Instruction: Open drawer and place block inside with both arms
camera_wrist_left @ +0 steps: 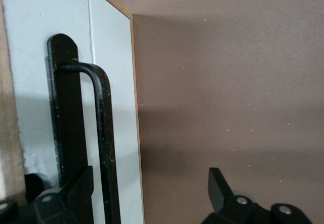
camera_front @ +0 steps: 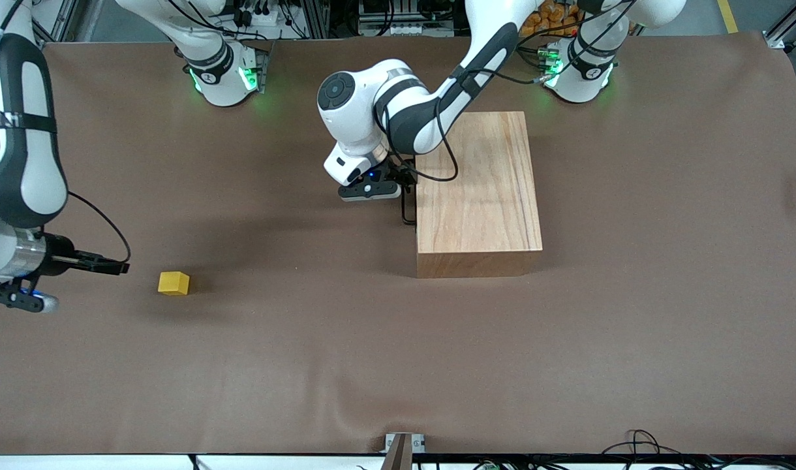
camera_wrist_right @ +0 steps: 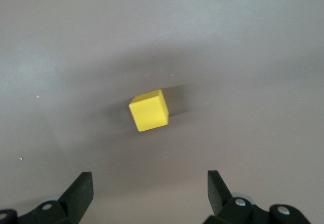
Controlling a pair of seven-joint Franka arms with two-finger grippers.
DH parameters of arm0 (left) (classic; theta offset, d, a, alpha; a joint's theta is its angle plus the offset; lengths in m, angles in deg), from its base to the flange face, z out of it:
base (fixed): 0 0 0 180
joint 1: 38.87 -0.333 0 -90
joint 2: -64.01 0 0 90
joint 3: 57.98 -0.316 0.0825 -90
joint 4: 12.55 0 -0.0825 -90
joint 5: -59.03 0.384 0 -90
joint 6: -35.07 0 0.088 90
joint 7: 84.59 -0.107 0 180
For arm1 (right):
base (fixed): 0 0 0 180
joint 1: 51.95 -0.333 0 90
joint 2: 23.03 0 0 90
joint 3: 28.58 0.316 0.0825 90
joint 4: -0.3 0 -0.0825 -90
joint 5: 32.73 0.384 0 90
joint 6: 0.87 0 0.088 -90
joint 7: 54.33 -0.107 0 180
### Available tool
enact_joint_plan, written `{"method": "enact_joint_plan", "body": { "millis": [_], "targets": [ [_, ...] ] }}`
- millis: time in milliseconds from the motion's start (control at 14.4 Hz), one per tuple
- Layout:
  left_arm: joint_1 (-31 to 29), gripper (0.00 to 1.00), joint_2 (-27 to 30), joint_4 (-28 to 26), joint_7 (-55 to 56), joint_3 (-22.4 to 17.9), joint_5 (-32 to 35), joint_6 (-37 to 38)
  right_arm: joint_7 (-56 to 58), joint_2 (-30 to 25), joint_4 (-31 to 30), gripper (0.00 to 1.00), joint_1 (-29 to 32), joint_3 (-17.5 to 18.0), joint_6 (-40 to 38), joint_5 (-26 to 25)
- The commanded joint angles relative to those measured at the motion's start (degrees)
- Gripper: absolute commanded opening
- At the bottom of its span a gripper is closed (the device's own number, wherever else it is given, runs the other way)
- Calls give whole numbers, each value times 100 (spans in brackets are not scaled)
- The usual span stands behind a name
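Note:
The light-wood box (camera_front: 479,189) stands in the middle of the table. Its drawer is shut, and the white front panel (camera_wrist_left: 114,82) faces the right arm's end. My left gripper (camera_front: 406,186) is at that panel, open (camera_wrist_left: 149,188), with the black bar handle (camera_wrist_left: 104,133) between its fingers, close to one fingertip (camera_wrist_left: 76,188) and not clamped. The yellow block (camera_front: 174,282) lies on the brown cloth toward the right arm's end. My right gripper (camera_front: 107,265) hovers high beside the block, apart from it. In the right wrist view the block (camera_wrist_right: 148,111) lies ahead of the open, empty gripper (camera_wrist_right: 149,186).
Brown cloth (camera_front: 398,359) covers the whole table, with slight wrinkles toward the front camera. The two green-lit arm bases (camera_front: 225,75) (camera_front: 581,68) stand along the table's edge farthest from that camera. A small metal bracket (camera_front: 403,447) and loose cables (camera_front: 639,444) sit at the nearest edge.

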Motion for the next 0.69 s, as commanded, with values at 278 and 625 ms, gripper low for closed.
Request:
{"method": "enact_joint_plan", "body": {
  "millis": [278,625],
  "targets": [
    [23,100,-156,169,-119,-13,48,-15,29,200,-12,100,-216,-1,85,-109],
    [31,100,-191,177,-75,-13,-22,-366,470,244,-838,100,-417,-1,1166,-259]
  ]
}}
